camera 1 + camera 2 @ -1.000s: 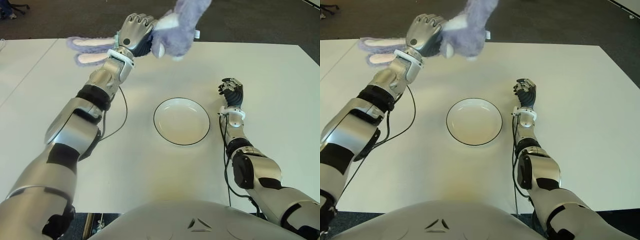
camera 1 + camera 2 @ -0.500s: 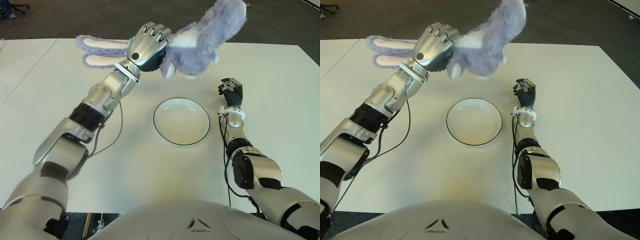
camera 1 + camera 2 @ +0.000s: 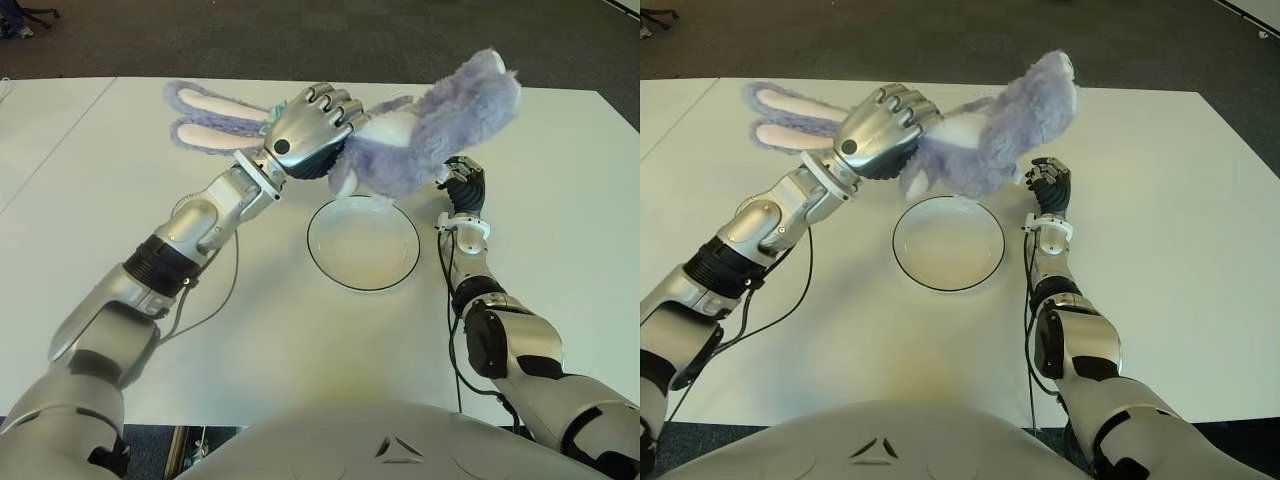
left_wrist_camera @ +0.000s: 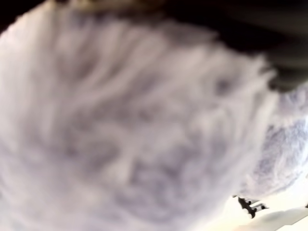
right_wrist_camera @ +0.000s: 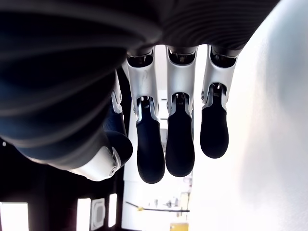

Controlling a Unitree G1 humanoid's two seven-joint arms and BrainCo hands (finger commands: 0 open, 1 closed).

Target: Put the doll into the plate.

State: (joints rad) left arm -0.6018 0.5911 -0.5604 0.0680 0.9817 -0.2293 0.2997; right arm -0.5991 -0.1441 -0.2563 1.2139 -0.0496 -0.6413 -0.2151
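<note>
A purple plush rabbit doll (image 3: pixel 430 135) with long pink-lined ears (image 3: pixel 215 115) hangs in the air, held around its head and neck by my left hand (image 3: pixel 310 130). The doll is just above the far rim of the white plate (image 3: pixel 363 243), which has a dark edge and lies on the white table (image 3: pixel 560 180). Purple fur (image 4: pixel 134 125) fills the left wrist view. My right hand (image 3: pixel 462 185) shows to the right of the plate, its fingers (image 5: pixel 179 139) relaxed and holding nothing.
A black cable (image 3: pixel 215 295) trails from my left forearm over the table. The table's far edge meets a dark floor (image 3: pixel 300 40). A seam between table panels runs at the far left (image 3: pixel 60 140).
My left hand has carried the doll down and toward me, from over the table's far part to just over the plate's far rim. The right hand has not moved.
</note>
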